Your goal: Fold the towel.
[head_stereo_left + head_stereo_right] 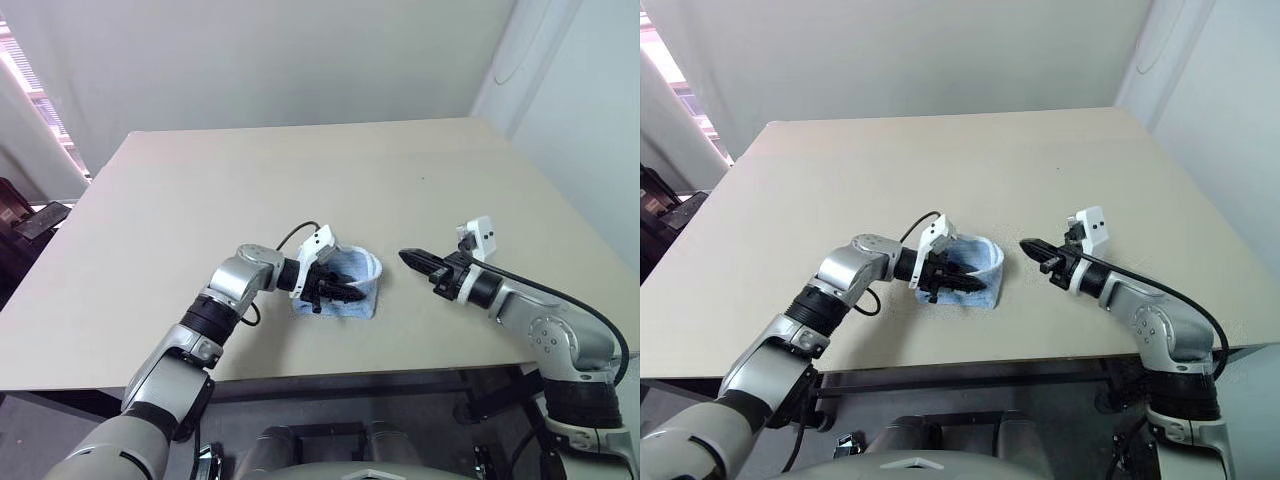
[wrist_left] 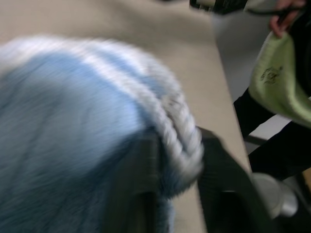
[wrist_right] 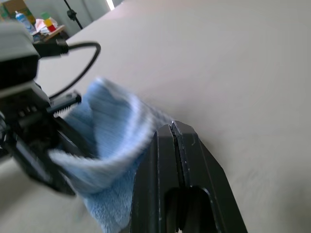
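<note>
The towel [image 1: 352, 268] is a small light-blue cloth with a white stitched edge, bunched in a loose fold near the table's front edge. My left gripper [image 1: 345, 292] reaches in from the left and lies over the towel's near side. In the left wrist view its fingers [image 2: 221, 179] stand apart, open, with the towel's white hem [image 2: 177, 131] between them. My right gripper [image 1: 408, 258] hovers just right of the towel, apart from it and pointing at it, shut with nothing in it. The right wrist view shows its closed fingertips [image 3: 172, 128] close to the towel [image 3: 112, 121].
The beige table [image 1: 300, 170] stretches wide behind the towel. Its front edge runs close under both arms. A dark phone-like object [image 1: 42, 218] lies off the table at far left. Beyond the table's edge a person holds a green cloth [image 2: 279, 77].
</note>
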Tool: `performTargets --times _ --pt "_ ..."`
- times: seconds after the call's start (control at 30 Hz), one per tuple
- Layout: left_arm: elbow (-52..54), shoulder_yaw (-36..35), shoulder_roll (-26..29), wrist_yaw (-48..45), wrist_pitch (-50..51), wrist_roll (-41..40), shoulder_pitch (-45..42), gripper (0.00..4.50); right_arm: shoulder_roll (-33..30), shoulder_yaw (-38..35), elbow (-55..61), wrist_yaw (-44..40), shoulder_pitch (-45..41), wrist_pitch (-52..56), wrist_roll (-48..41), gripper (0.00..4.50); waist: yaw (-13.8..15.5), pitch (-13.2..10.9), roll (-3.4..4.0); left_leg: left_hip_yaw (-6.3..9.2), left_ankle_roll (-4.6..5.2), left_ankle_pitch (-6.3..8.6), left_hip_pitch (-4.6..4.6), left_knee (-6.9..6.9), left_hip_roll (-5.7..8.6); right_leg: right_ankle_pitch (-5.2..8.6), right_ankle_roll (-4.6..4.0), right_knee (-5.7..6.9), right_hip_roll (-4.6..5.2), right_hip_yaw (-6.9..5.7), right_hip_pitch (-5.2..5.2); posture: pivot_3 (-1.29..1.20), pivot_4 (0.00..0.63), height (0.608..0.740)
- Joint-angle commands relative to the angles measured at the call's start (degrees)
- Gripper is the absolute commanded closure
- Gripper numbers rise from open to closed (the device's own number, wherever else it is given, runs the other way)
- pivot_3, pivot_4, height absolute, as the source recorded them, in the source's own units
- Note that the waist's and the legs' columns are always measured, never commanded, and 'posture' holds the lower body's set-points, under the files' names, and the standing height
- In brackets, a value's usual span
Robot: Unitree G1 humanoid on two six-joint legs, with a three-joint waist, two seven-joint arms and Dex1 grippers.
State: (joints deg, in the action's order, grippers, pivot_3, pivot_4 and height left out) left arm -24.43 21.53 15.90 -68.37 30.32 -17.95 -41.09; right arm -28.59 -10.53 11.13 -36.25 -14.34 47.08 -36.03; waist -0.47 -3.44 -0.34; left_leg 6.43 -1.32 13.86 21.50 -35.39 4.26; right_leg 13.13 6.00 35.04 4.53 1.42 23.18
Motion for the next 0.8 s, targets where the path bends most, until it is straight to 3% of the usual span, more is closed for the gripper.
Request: performTargets --times 0.03,0.2,0.37,0.47,0.57,0.8 --pt "2.03 -2.33 -0.02 -0.55 -1.22 -0.46 0.50 2.05 -0.38 -0.44 0.42 -0.58 -2.01 -1.17 -0.61 4.50 -0.02 0.00 0.00 0.00 0.00 0.00 -0.01 0.00 0.00 0.00 0.00 0.00 0.00 0.00 -0.01 0.00 0.000 0.740" --pt "10.42 -4.02 2.27 -3.40 -3.52 -2.70 3.72 0.24 0.55 -0.79 -1.55 -0.99 -3.58 -1.56 -1.22 4.50 -0.18 0.00 0.00 0.00 0.00 0.00 -0.02 0.00 -0.01 -0.08 0.04 0.02 0.00 0.01 0.00 0.00 0.000 0.740" --pt "18.05 -10.33 5.65 -3.43 -3.78 -6.54 3.27 0.24 0.75 -1.38 -1.62 -3.25 -6.19 -2.26 -3.34 4.50 -0.09 0.00 0.02 0.02 0.00 0.00 -0.03 -0.02 -0.02 -0.03 -0.06 0.07 -0.02 0.01 -0.01 0.00 0.000 0.740" --pt "12.33 -17.17 6.13 3.68 -4.38 -6.52 -0.91 0.24 0.75 1.58 -0.08 -5.58 -8.61 -4.29 -2.61 4.50 -0.09 -0.01 0.02 0.05 0.01 0.00 -0.05 -0.18 -0.03 0.04 0.07 0.12 -0.04 -0.02 -0.08 0.00 0.000 0.740" --pt "6.40 -19.76 8.53 4.00 -7.40 -5.21 -2.12 1.13 1.58 3.68 -0.91 -7.09 -11.09 -4.54 -2.76 4.50 -0.49 0.00 0.04 0.07 0.01 0.00 -0.09 -0.31 -0.03 0.05 0.21 0.19 -0.07 -0.04 -0.13 0.00 0.000 0.740" --pt "-4.05 -18.41 9.23 2.68 -15.51 -0.81 -0.18 3.77 4.79 11.91 -7.26 -10.57 -13.06 -8.00 2.03 4.50 -0.02 0.02 0.02 0.07 0.01 0.00 -0.06 -0.32 -0.01 -0.18 0.11 0.19 -0.06 -0.04 -0.14 0.00 0.000 0.740"
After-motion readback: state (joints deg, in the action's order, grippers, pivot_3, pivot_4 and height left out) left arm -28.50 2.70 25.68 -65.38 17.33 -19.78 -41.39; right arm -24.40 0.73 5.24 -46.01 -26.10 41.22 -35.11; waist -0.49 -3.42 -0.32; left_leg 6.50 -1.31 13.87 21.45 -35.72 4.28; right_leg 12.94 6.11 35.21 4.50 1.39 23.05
